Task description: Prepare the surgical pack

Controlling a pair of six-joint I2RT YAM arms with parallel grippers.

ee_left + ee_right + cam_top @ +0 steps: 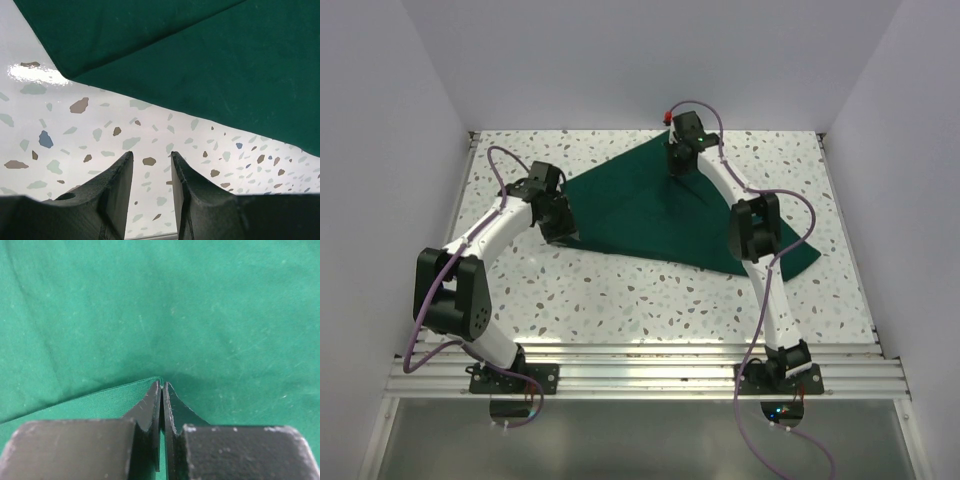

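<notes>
The surgical pack (650,215) is a dark green cloth lying partly folded on the speckled table, its far corner flat. My right gripper (678,165) is shut on the tip of a folded flap; in the right wrist view the jaws (162,385) pinch a fold of green cloth (100,400) above the rest of the sheet (200,315). My left gripper (558,228) is open and empty at the cloth's left edge. In the left wrist view its fingers (150,162) hover over bare table just short of the cloth's edge (200,65).
The speckled white table (620,300) is walled on the left, back and right. An aluminium rail (640,370) runs along the near edge by the arm bases. The cloth's right corner (800,258) reaches toward the right side.
</notes>
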